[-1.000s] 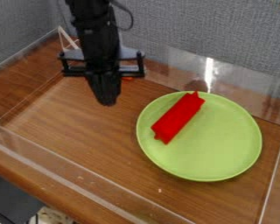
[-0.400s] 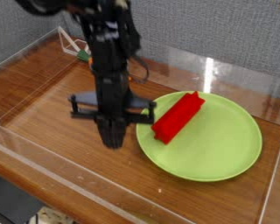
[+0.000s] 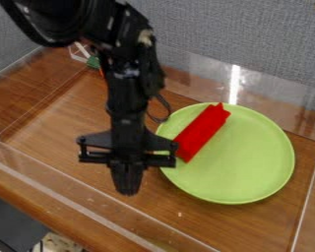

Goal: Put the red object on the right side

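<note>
The red object (image 3: 203,133) lies on the light-green plate (image 3: 242,175), slanting along its upper-left part. The arm (image 3: 117,79) hangs over the wooden bench (image 3: 55,143), its jaws (image 3: 125,190) just left of the plate in view — shut, with nothing visible between them.

Red bar (image 3: 204,131) — plain; plate (image 3: 239,175) light green; gripper (image 3: 126,177) black — wood-brown table (image 3: 48,153).

The black robot arm (image 3: 117,69) is running out of the frame at the top, its gripper (image 3: 125,177) is hiding part of the wooden table (image 3: 68,177), and a small item (image 3: 92,57) behind it is showing too little to identify.
</note>
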Available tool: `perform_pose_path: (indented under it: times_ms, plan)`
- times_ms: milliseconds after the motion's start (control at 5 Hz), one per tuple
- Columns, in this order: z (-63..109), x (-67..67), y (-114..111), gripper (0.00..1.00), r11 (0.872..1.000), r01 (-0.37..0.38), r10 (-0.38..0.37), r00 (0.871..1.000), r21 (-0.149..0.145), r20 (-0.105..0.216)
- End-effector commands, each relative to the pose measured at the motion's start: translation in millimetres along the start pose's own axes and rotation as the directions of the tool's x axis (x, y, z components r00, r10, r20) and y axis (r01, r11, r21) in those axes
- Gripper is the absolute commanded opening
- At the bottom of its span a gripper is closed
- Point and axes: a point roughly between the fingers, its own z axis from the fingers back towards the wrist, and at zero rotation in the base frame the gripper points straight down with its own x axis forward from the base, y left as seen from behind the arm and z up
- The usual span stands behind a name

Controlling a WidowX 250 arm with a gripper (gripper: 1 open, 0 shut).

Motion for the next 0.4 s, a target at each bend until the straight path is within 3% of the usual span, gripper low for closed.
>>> perform_pose_path:
  times_ms: [0,200]
  plan:
    - [19.6,-4.3,-8.5,0.0,0.992,0.122,-0.121,0.992,-0.019,0.04]
    - [26.4,-3.9,-18.1,0.0,0.977,0.21,-0.209,0.977,-0.02,0.045]
